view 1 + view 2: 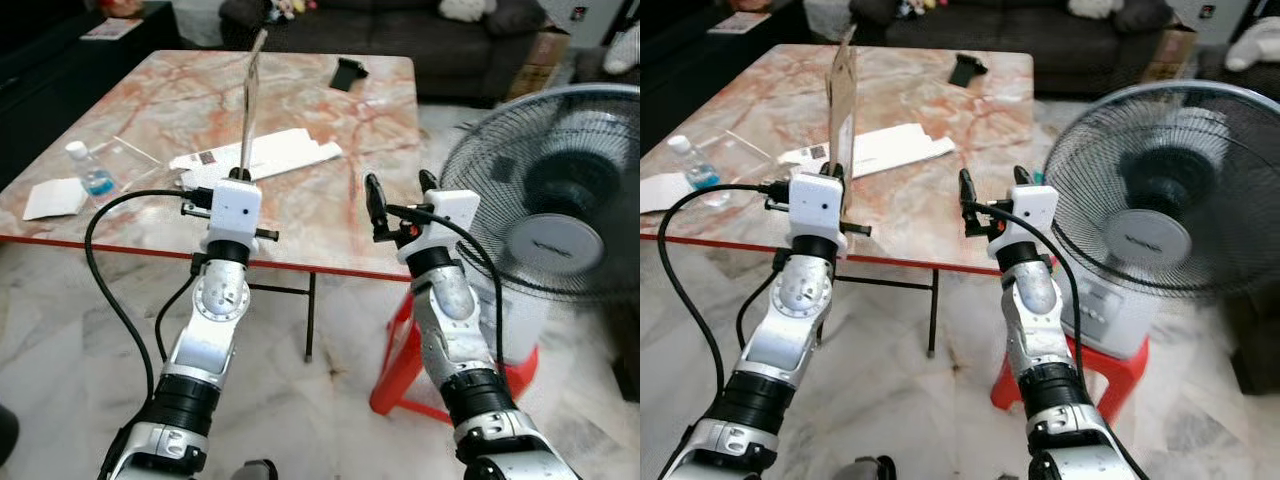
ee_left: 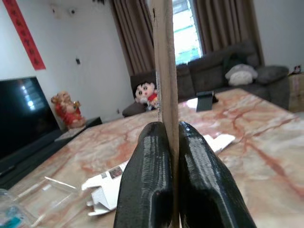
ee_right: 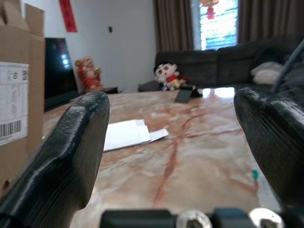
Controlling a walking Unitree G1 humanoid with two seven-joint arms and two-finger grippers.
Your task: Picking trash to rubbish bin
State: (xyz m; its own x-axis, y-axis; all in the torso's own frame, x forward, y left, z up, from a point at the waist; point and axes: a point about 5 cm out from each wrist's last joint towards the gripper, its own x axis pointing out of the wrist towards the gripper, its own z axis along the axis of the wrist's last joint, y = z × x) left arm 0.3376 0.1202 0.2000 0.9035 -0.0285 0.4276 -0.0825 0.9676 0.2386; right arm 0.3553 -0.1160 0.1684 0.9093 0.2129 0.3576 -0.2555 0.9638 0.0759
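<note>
My left gripper (image 1: 243, 176) is shut on a flat piece of brown cardboard (image 1: 250, 105), held upright on edge above the marble table (image 1: 330, 115). In the left wrist view the cardboard (image 2: 165, 71) stands pinched between the two black fingers (image 2: 147, 185). My right gripper (image 1: 400, 190) is open over the table's front edge with nothing between its fingers (image 3: 71, 156). The cardboard (image 3: 16, 95) with a barcode label shows at the side of the right wrist view. A flattened white box (image 1: 265, 157) lies on the table beyond the left gripper. A small water bottle (image 1: 92, 173) with a blue label lies near the left edge.
A white paper (image 1: 55, 198) lies at the table's left corner, a black phone stand (image 1: 347, 72) at the far side. A large fan (image 1: 555, 215) on a red stool (image 1: 400, 370) stands close to my right arm. A dark sofa (image 1: 400, 30) lies behind the table.
</note>
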